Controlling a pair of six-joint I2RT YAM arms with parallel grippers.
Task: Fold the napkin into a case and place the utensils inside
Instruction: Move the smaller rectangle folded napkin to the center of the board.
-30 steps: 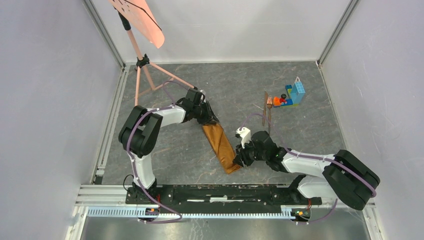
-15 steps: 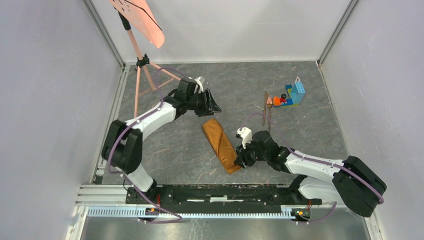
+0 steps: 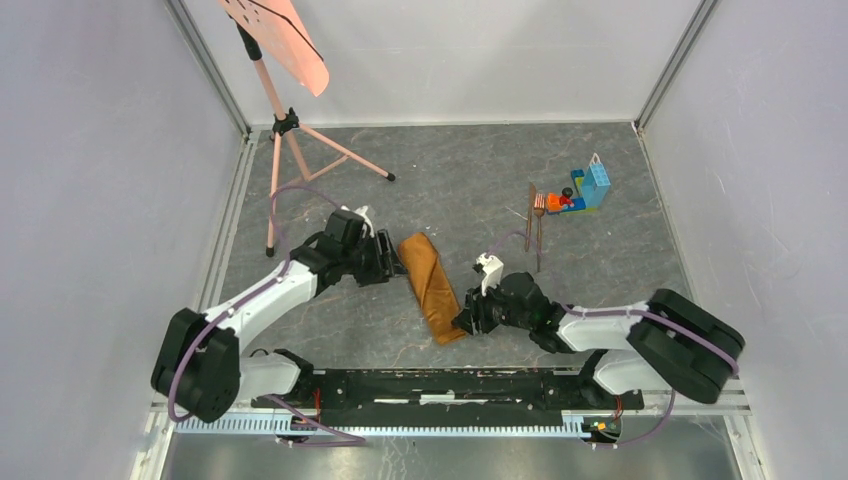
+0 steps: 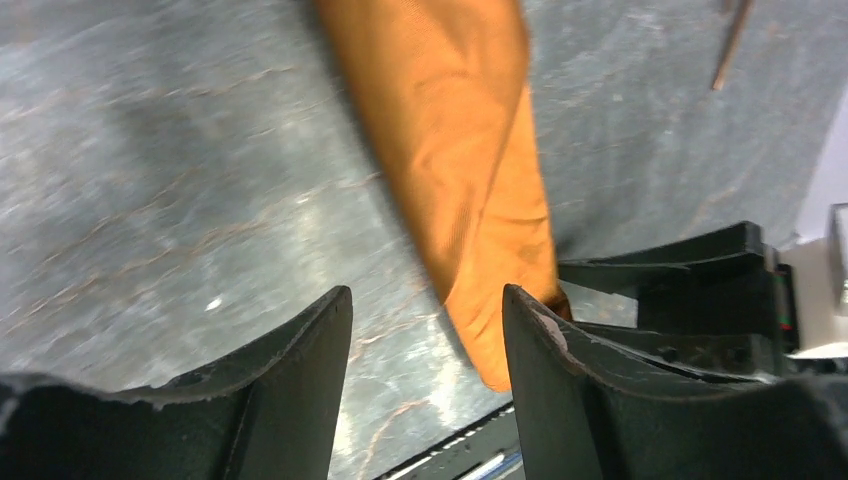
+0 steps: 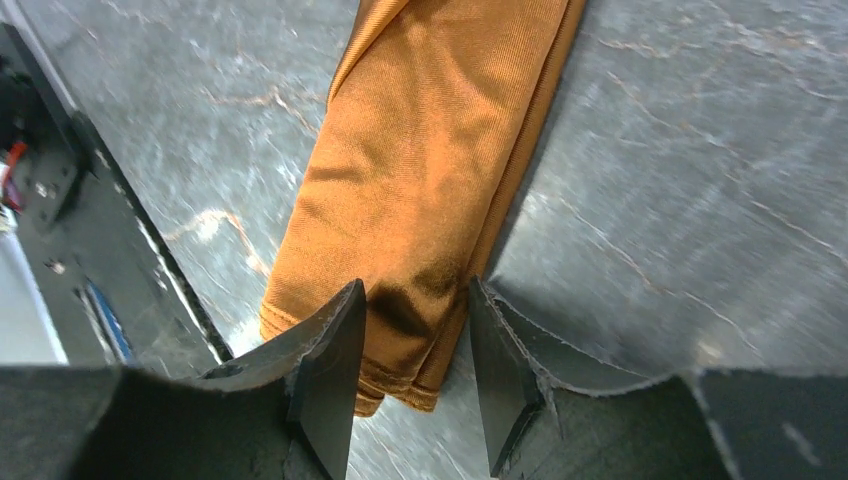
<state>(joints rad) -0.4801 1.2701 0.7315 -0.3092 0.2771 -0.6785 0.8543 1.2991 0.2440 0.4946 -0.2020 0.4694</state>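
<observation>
**Step in hand (judged):** settling the folded case before loading.

**Napkin.** The shiny rust-orange satin napkin [image 3: 432, 290] lies at table centre as a long, narrow, multi-layer strip. It sits diagonal, near end toward the arm bases.

**R gripper** [image 5: 412, 300]: fingers narrowly apart, straddling the strip's near corner. Cloth shows between them. Cannot tell whether they bite it.

**L gripper** [image 4: 425, 300]: fingers wide apart, nothing between them. It is low over bare table just beside the strip's far end, not touching.

**Utensils.** The two slim dark red-brown utensils [image 3: 538, 225] (fork + thin stick) lie well apart from the strip, far R, beside the coloured toy brick pile [image 3: 585, 190].

**Procedure (advice):**
1. Satin prob. slides, so move slow.
2. Pin one end while working the other.
3. Find the pocket mouth first; not visible here.
4. Don't drag the strip, or the folds may spill.
5. Fetch utensils one at a time.
</observation>
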